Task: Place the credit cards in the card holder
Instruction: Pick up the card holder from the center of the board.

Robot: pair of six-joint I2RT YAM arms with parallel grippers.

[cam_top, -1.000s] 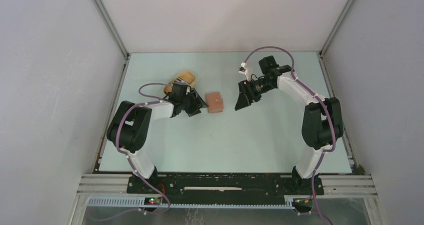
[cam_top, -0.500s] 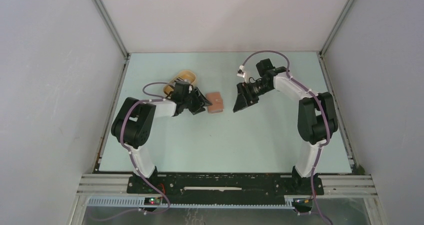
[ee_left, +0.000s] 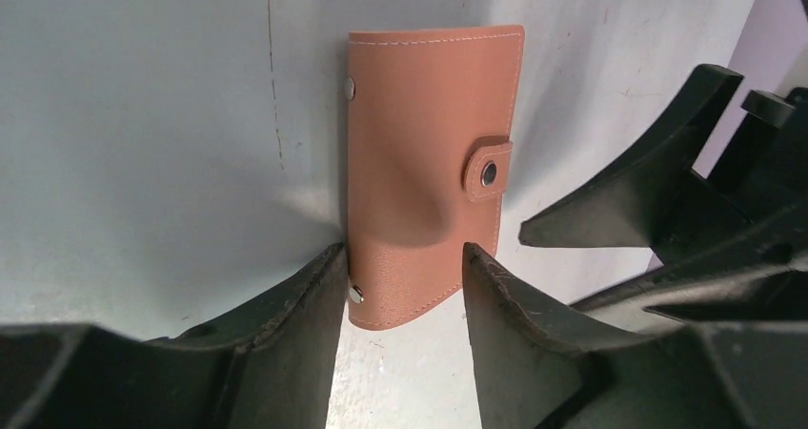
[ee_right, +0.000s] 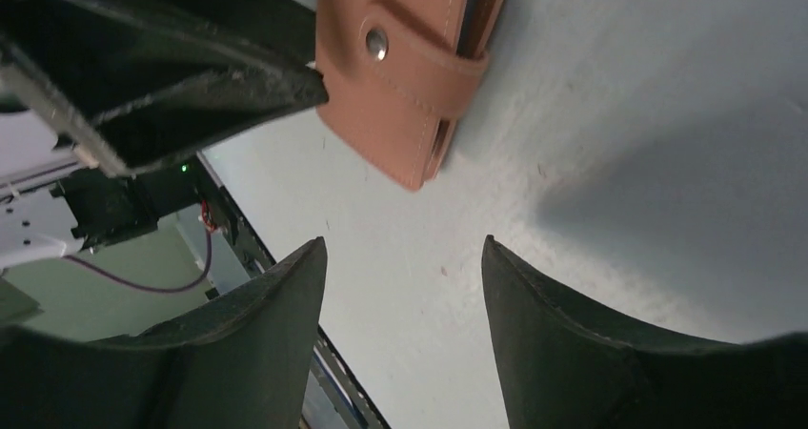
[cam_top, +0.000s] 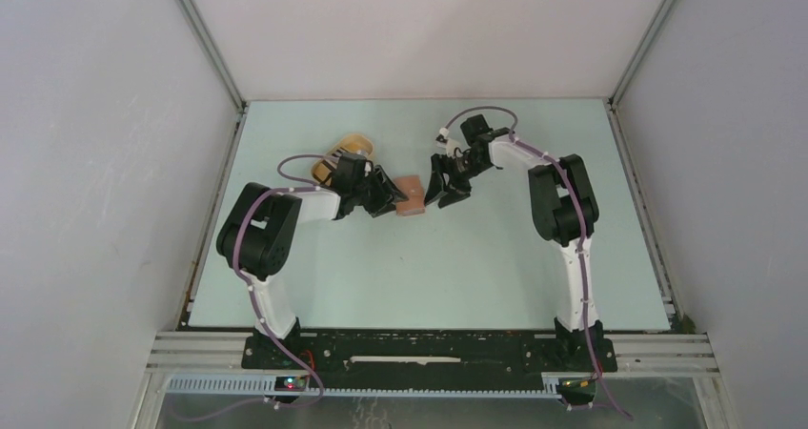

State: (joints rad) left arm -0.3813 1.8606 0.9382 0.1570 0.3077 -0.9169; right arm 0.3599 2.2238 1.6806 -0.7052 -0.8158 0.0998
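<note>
Card holder (ee_left: 429,143): small reddish-brown folder of smooth, leather-like material, rectangular, with pale stitching along its edges. It lies flat and folded shut on the table, between the two grippers.
Closure: a short snap tab (ee_left: 488,172) with a metal stud wraps over one long edge at about mid-length and is fastened.
Rivet edge: two small metal rivets (ee_left: 349,88) sit on the opposite long edge, one near each end.
Surface: a soft dent shows in the cover, just ahead of the left fingertips.
Axis: in the left wrist view the long axis runs straight away from the fingers, with the tab edge turned toward the right gripper. The holder is too small in the top view to confirm this.
Contents: a thin dark strip shows between the covers at the tab edge in the right wrist view; what it is cannot be told.
Left gripper (ee_left: 402,255): black tapered fingers part-way apart, astride the near end of the holder. One touches the rivet edge and the other overlaps the cover. Whether they pinch it cannot be told.
Right gripper (ee_right: 402,243): jaws wide apart with only bare table between them. The tips are just beside the holder's tab edge and appear clear of it.
Tray (cam_top: 351,146): yellow, oval and shallow, beyond the left gripper. The arm hides part of it; dark and pale striped things show inside.
Table (cam_top: 429,267): pale mint, matte, faintly scuffed.
</note>
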